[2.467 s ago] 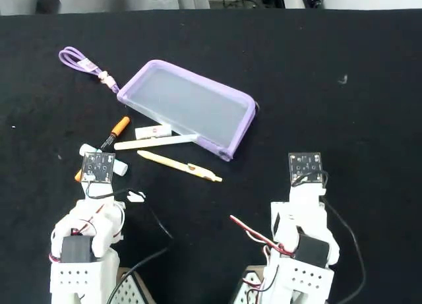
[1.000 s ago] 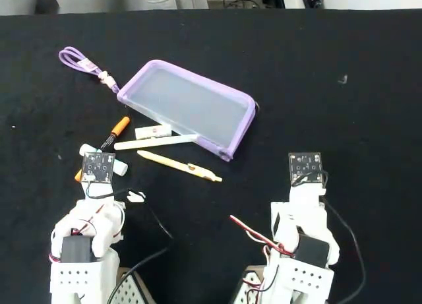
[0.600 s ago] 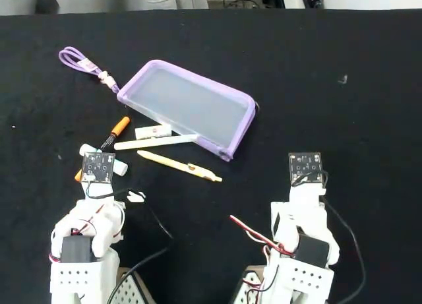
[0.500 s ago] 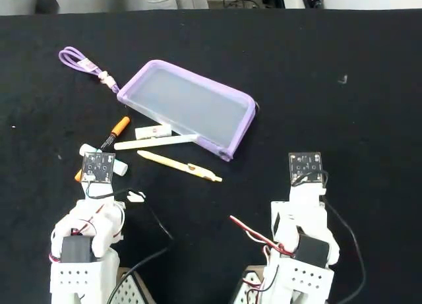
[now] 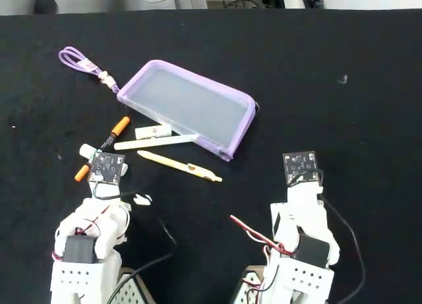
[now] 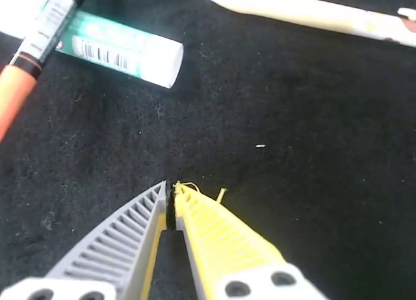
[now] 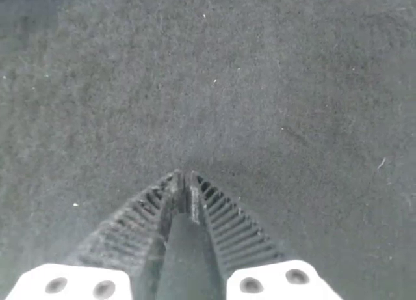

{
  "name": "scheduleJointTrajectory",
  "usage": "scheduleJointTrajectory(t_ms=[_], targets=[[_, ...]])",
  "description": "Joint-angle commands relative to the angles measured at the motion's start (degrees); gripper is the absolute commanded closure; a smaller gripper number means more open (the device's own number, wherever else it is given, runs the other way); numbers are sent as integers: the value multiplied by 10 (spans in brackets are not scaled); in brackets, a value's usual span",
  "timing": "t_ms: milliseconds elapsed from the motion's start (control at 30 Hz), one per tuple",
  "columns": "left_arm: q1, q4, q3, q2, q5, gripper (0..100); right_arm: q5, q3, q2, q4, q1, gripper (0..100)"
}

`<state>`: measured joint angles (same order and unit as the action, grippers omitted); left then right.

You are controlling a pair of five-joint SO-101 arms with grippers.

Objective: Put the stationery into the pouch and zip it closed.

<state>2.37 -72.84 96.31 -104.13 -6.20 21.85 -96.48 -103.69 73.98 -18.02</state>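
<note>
The left gripper (image 6: 172, 194), fingers pressed together and empty, pointed at the glue stick (image 6: 110, 43) and orange marker (image 6: 26, 72) just ahead of its tips; the purple pouch (image 5: 184, 106) lay well beyond them. The right gripper (image 7: 185, 181), likewise closed on nothing, hung over the black table (image 7: 292, 85).

Lilac pouch (image 5: 188, 106) lying flat, orange marker (image 5: 112, 134), small white block (image 5: 153, 131), white pen (image 5: 155, 144), yellow pen (image 5: 178, 165), white tube (image 6: 123, 46) beside it

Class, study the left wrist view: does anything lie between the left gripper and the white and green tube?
Nothing visible does. Bare black cloth separates the shut left gripper from the white and green tube. The orange marker crosses the tube's other end, to the side of that path.
</note>
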Motion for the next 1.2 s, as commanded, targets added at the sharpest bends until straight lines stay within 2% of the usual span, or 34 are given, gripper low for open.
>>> scheduleJointTrajectory(t_ms=[0, 200, 233, 433, 533, 800, 967, 1167], targets=[[2, -3, -10, -4, -76, 970, 7, 0, -47, -8, -9, 984], [26, 1, -38, -4, -244, 970, 10, 0, -47, -8, -10, 984], [29, 4, -46, -4, -249, 970, 10, 0, -46, -8, -10, 984], [32, 33, -106, -1, -145, 970, 10, 0, -46, -7, -10, 984], [53, 35, -145, 0, -115, 970, 11, 0, -46, -3, -10, 984], [124, 36, -267, 11, -101, 970, 11, 0, -46, -3, -10, 984], [127, 56, -321, 101, -93, 970, 11, 0, -46, -2, -10, 984], [128, 84, -427, 290, -35, 970, 11, 0, -46, -1, -10, 984]])
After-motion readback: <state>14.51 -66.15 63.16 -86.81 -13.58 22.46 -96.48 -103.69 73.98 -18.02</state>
